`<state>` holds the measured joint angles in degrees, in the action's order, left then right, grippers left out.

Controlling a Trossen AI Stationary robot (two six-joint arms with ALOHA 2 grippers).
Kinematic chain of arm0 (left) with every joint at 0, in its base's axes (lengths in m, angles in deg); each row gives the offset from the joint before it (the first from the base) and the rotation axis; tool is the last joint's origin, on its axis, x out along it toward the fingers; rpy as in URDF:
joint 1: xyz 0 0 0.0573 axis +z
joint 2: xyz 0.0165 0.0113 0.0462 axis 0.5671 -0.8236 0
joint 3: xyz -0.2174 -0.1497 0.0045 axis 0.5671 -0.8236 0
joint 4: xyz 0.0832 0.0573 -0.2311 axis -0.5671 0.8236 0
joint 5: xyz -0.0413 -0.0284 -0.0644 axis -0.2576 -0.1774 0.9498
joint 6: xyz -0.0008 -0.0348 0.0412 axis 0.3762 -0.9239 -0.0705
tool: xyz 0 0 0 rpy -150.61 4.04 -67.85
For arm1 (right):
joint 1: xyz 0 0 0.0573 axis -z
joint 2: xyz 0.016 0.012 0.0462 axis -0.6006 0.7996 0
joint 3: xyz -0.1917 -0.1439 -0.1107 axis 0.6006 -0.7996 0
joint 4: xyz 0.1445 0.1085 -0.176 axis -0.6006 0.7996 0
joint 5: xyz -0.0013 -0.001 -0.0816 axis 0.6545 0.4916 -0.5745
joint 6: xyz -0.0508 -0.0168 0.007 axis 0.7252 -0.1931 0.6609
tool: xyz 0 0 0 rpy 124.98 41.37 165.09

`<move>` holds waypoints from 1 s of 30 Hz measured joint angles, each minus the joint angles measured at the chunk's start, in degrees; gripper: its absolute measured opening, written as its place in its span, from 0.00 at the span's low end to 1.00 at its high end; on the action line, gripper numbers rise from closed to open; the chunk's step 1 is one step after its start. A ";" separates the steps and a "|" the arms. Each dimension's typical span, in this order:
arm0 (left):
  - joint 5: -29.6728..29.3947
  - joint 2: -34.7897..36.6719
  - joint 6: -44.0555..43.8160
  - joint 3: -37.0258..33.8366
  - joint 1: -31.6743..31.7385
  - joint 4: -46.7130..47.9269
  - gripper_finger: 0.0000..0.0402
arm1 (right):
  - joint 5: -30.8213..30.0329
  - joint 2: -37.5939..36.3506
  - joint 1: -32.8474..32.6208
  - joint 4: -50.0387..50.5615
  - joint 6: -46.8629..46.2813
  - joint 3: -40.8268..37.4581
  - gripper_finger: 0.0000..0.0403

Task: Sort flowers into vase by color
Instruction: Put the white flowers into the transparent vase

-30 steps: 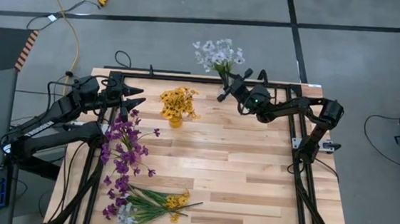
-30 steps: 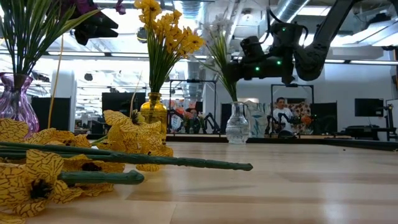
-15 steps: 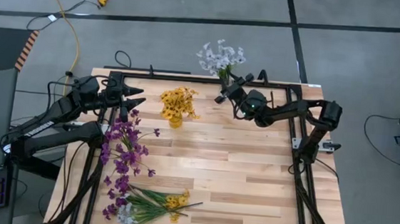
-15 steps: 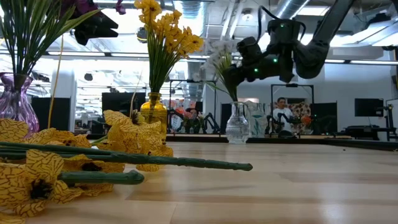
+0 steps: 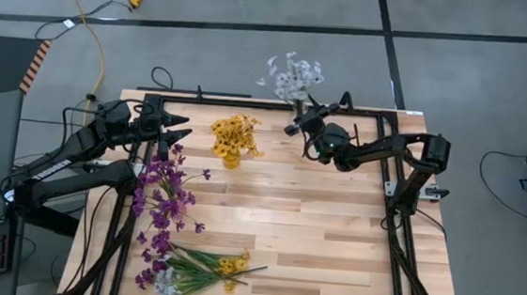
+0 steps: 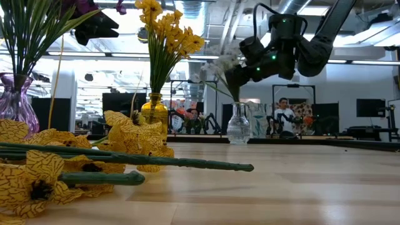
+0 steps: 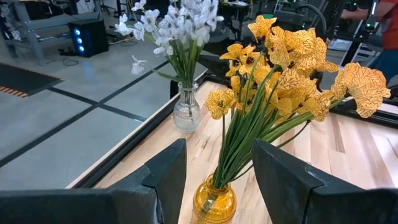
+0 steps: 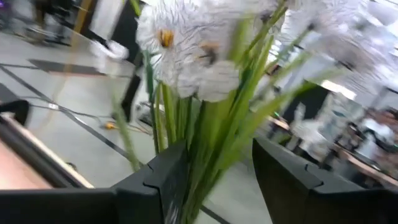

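White flowers (image 5: 293,74) stand with their stems in a clear vase (image 6: 238,125) at the table's far edge. My right gripper (image 8: 217,180) is open, level with the stems just above the vase, one finger on each side of them. Yellow flowers (image 5: 236,136) stand in an amber vase (image 7: 214,202). Purple flowers (image 5: 161,191) stand in a purple vase (image 6: 15,103) at the left. A loose heap of flowers (image 5: 193,269) lies on the table at the near left. My left gripper (image 5: 182,132) waits open and holds nothing, above the purple bunch and pointing at the yellow one. My right gripper has the white bunch's green stems (image 8: 208,134) between its open fingers, coming at them roughly level from the table's right side and across them. Whether a finger touches the stems I cannot tell. The stems stay in the clear vase.
A black frame rail (image 5: 248,102) runs along the table's far edge beside the vases. Bare wood (image 5: 332,228) covers the table's middle and right. Beyond the table a person (image 6: 284,115) sits in the room.
My right gripper has turned at the wrist and shifted a little toward the table's right beside the white bunch. The white heads have swayed and now lean lower toward the left in the low view; the vase has stayed in place.
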<state>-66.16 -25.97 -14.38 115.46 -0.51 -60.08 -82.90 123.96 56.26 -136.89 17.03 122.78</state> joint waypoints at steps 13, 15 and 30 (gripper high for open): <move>0.00 0.02 -0.02 0.00 0.02 0.00 0.42 | -6.40 0.00 -5.06 0.87 0.84 0.00 0.51; 0.00 0.00 0.00 0.00 0.01 0.00 0.42 | -8.38 0.00 -5.80 0.85 3.29 0.00 0.51; -0.02 0.73 0.02 0.00 0.02 0.00 0.42 | -17.87 0.00 -10.76 0.82 9.03 0.00 0.51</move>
<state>-66.19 -25.24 -14.35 115.46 -0.49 -60.07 -100.77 123.96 45.50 -136.06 26.06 122.78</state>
